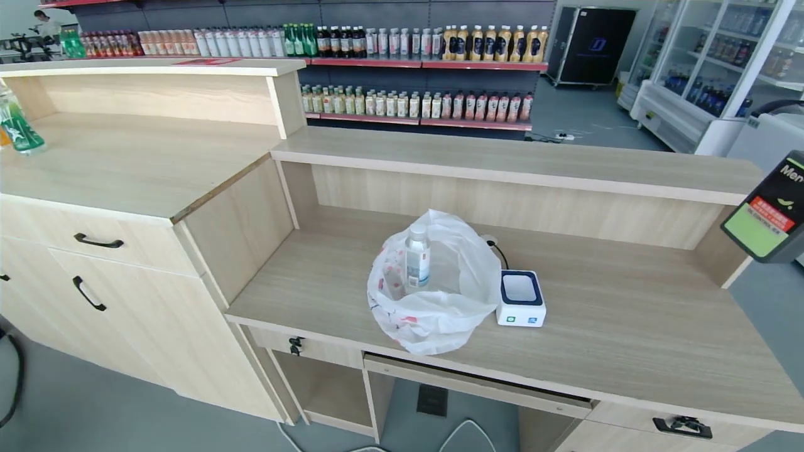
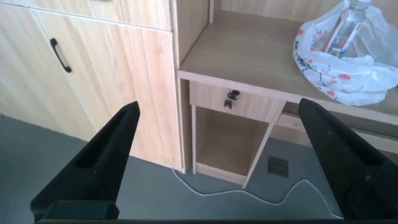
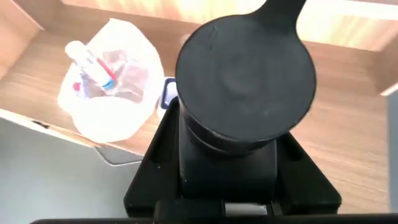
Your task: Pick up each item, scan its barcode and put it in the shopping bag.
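Standing upright in the open white bag [image 1: 433, 314] is a clear bottle [image 1: 418, 257]. Its cap and label show above the rim, while its base is hidden by the crumpled front of the bag. A pale shape at the bottle's 9 o'clock, inside the bag, is too unclear to name. The bag sits on the low counter [image 1: 628, 326], and the scanner [image 1: 521, 298] lies just beside it at 3 o'clock, window up. The scanner's cable [image 1: 499, 251] runs back behind the bag and is soon lost.

At the bag's 10 o'clock, well apart on the higher counter, a green bottle [image 1: 17, 122] is cut by the picture's edge. At the scanner's 2 o'clock, a black packaged item is likewise cut off.

The left pincer [image 2: 219, 104] is held high before the cabinet, its fingers [image 2: 99, 162] spread wide with nothing between them.

A black round shape [image 3: 245, 81] blocks the middle of the right wrist view, and the right pincer is partly closed on it.
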Robot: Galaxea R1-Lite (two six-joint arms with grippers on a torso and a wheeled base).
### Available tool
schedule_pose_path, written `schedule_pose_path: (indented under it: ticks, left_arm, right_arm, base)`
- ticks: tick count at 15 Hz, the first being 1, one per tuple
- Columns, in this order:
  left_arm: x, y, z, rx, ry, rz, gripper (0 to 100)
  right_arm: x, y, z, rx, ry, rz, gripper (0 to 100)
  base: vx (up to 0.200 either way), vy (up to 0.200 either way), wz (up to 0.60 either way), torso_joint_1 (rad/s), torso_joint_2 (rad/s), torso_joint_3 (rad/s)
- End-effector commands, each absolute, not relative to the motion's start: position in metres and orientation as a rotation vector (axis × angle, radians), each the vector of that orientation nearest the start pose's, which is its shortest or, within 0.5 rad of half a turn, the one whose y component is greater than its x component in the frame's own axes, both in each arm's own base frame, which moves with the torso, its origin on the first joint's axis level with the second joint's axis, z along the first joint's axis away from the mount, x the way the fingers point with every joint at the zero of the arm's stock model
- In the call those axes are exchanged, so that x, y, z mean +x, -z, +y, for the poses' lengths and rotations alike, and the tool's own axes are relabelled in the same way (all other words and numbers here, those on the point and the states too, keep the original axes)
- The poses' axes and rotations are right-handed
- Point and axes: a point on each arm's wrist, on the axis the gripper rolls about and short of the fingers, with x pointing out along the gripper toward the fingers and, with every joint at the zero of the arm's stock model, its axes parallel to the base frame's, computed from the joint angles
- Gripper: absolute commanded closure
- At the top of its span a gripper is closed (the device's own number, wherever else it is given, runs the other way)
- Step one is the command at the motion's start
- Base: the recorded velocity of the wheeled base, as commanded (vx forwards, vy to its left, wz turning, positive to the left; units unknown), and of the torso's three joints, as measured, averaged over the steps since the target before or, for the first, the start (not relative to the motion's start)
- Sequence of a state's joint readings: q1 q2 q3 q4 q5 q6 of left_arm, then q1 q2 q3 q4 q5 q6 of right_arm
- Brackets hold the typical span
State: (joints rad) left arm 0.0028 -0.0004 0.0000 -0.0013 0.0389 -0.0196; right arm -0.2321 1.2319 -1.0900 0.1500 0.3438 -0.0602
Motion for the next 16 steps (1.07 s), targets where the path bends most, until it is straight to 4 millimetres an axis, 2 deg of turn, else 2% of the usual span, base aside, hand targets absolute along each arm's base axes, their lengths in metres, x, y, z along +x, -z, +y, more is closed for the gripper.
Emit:
schedule_pose_path:
  ticks: [1, 3, 5, 7, 12, 16]
  left_arm:
    - [-0.023, -0.076, 0.001, -0.02, -0.041, -0.002, 0]
    - [-0.023, -0.076, 0.001, -0.02, -0.041, -0.002, 0]
    - [-0.023, -0.076, 0.001, -0.02, -0.041, -0.002, 0]
    - [-0.023, -0.076, 0.001, -0.02, -0.041, -0.002, 0]
    - [-0.023, -0.076, 0.001, -0.02, -0.041, -0.002, 0]
    - [-0.023, -0.076, 0.001, -0.02, -0.041, -0.002, 0]
  right_arm:
    - [0.193, -0.294, -0.035, 0.093, -0.172, 0.325, 100]
    - [0.206, -0.288, -0.045, 0.248, -0.257, 0.344, 100]
    - [0.217, -0.286, -0.05, 0.324, -0.307, 0.291, 100]
    - [0.23, -0.274, -0.065, 0.397, -0.35, 0.254, 100]
    - [0.246, -0.213, -0.094, 0.466, -0.35, 0.38, 100]
    - [0.253, -0.18, -0.103, 0.454, -0.335, 0.383, 100]
  base:
    - [0.0, 0.0, 0.6, 0.002, 0.0, 0.002]
    - [0.0, 0.0, 0.0, 0.0, 0.0, 0.0]
    - [0.0, 0.0, 0.0, 0.0, 0.0, 0.0]
    - [0.0, 0.0, 0.0, 0.0, 0.0, 0.0]
    - [0.0, 0.0, 0.0, 0.0, 0.0, 0.0]
    - [0.0, 0.0, 0.0, 0.0, 0.0, 0.0]
